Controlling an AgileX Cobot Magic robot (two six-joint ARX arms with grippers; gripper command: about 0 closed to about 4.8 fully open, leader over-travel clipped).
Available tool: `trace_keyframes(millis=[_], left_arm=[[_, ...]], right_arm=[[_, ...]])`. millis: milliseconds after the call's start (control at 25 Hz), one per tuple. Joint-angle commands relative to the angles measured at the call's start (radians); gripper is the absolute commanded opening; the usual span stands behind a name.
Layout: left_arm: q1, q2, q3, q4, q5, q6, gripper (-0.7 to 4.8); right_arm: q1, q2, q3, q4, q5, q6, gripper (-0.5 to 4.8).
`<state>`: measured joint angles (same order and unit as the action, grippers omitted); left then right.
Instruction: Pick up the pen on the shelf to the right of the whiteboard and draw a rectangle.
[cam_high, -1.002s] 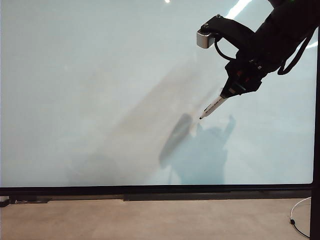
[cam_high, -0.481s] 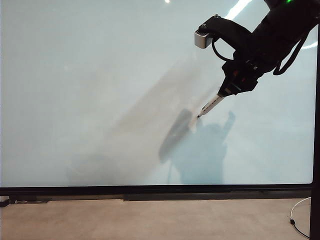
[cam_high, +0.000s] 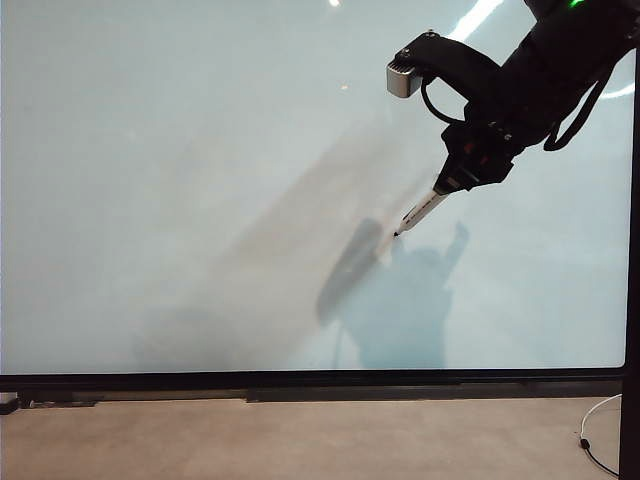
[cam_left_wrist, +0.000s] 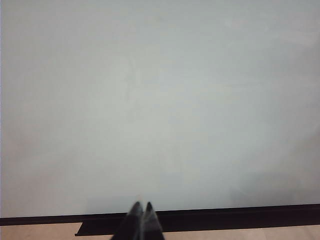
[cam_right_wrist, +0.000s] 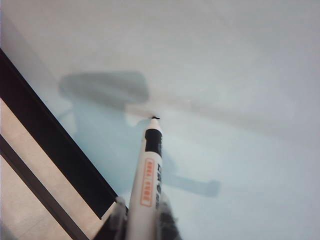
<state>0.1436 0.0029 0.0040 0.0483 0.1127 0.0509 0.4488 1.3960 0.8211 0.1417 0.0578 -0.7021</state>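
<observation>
The whiteboard (cam_high: 200, 180) fills most of the exterior view, glossy white with a black frame along its lower edge. My right gripper (cam_high: 455, 180) comes in from the upper right and is shut on the pen (cam_high: 420, 212), a slim white marker. The pen slants down to the left, its dark tip right at the board surface. In the right wrist view the pen (cam_right_wrist: 149, 175) runs out from between the fingers (cam_right_wrist: 167, 220), its tip at the board. A tiny black mark shows there. My left gripper (cam_left_wrist: 142, 206) is shut, pointing at the board's lower frame; it is absent from the exterior view.
A dark ledge (cam_high: 300, 392) runs under the board's lower frame, with a beige surface (cam_high: 300, 440) in front. A white cable (cam_high: 598, 420) lies at the lower right. The arm casts shadows (cam_high: 395, 290) on the board below the pen.
My right gripper with the pen has shifted slightly up and left, bringing the tip closer to the board. The left gripper shows no earlier view.
</observation>
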Motion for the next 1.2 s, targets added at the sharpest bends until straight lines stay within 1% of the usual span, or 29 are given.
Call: trace_keyframes(millis=[40,1202], left_arm=[[0.000,0.000,0.003,0.013,0.004,-0.003,-0.05],[0.000,0.000,0.003,0.013,0.004,-0.003,-0.05]], right_arm=[[-0.001,-0.010,0.006,0.046,0.019,0.003,-0.06],[0.002,-0.090,0.018,0.043,0.038,0.002,-0.06]])
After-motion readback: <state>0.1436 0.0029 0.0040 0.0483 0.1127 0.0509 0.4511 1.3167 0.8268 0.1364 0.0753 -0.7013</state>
